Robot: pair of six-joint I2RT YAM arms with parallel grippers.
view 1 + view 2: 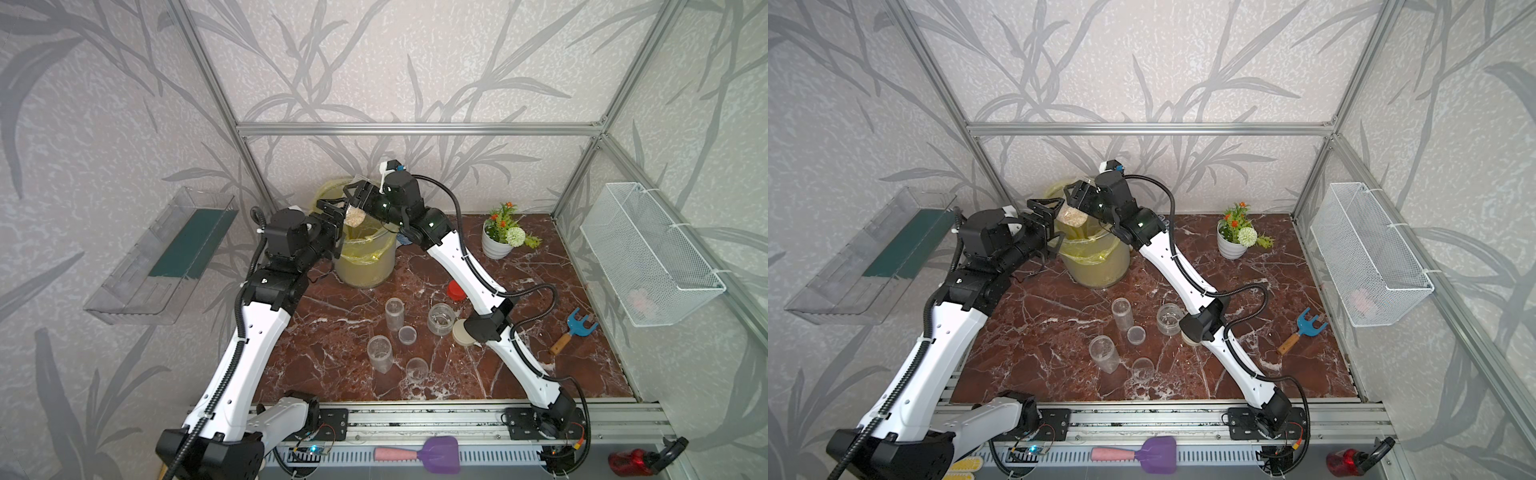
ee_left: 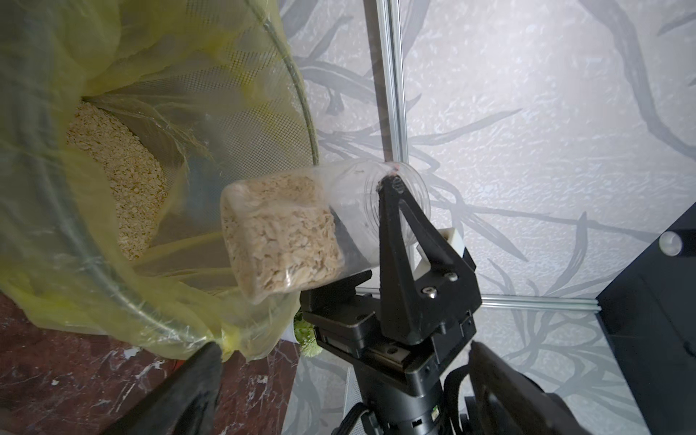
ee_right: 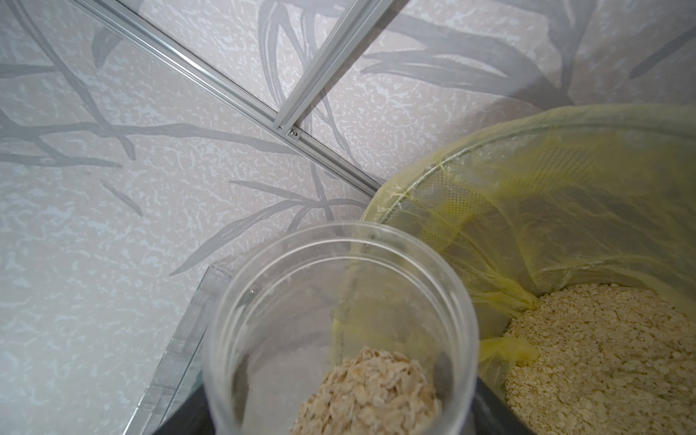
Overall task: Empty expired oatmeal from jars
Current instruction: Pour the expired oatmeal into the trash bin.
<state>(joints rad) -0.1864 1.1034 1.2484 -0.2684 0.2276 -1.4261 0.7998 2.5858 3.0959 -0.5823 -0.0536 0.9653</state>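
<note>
The bucket (image 1: 365, 272) sits right below both sets of fingers, and a bed of oatmeal (image 2: 113, 162) is already lying inside its yellow liner (image 2: 150, 45), so much of the job is judged done. Well back from the fingers, toward the arm bases, three jars are stood open and empty on the table (image 1: 478, 374): a squat jar (image 1: 440, 318), a slim jar (image 1: 394, 313) and a second slim jar (image 1: 380, 353), with a red cap (image 1: 456, 289) set off beside them.

One is left. The last jar (image 2: 286, 233) is clamped at its mouth by the right gripper (image 1: 356, 198). It is tilted base-down with the flakes packed at the base, so nothing is being poured yet. The left gripper (image 1: 338, 226) is spread wide and nothing is held in it. The jar's base is seen just ahead of its fingertips, apparently untouched.

For edges, the rim (image 3: 425, 179) lies just under the jar's base. The frame post (image 2: 393, 75) and the wall stand close beyond the right fingers, so room there is judged tight, and more space is offered above.
</note>
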